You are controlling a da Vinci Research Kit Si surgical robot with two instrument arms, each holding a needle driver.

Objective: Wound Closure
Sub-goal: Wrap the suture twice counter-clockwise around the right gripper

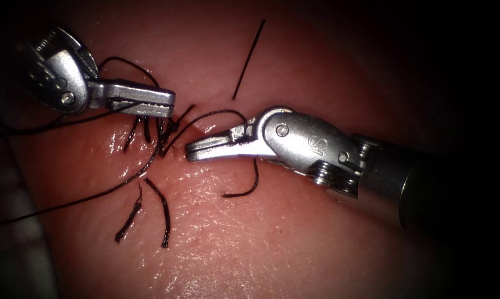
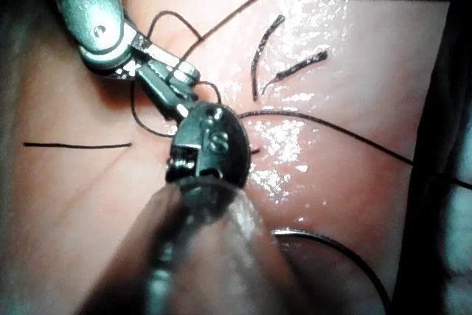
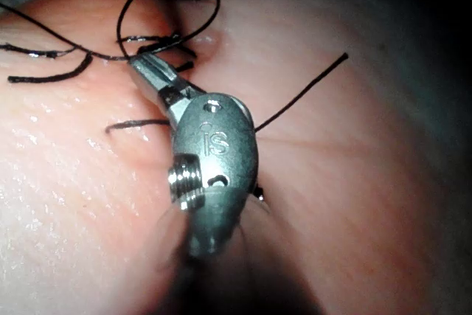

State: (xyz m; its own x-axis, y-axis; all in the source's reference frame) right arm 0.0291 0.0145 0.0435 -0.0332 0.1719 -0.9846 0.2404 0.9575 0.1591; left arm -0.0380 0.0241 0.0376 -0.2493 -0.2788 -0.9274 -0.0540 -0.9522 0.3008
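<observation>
Nearest the endoscope, two short cut ends of thread (image 1: 150,213) lay loose on the wet tissue (image 1: 250,243), side by side and a little apart, left of centre. A long strand of thread (image 1: 89,199) ran from the left edge across the tissue up toward the cut (image 1: 164,138), where several dark stitch ends stood close together. Just right of the stitches lay the right pincer (image 1: 191,150), its shaft coming in from the right; its jaws were closed or very nearly so, and whether they had hold of the thread could not be told. A loop of thread arched over those jaws from the cut, and a curled piece (image 1: 247,185) hung on their near side, touching the tissue. Farther back and on the left side of the cut sat the left pincer (image 1: 169,105), its jaws pressed together on the thread, which looped up behind the tool's wrist and came down again to the stitches. Farthest off, a straight cut length of thread (image 1: 248,60) rested alone on the tissue, well apart from both tools. The needle could not be made out, so where it was and whether it sat in the tissue could not be told.
</observation>
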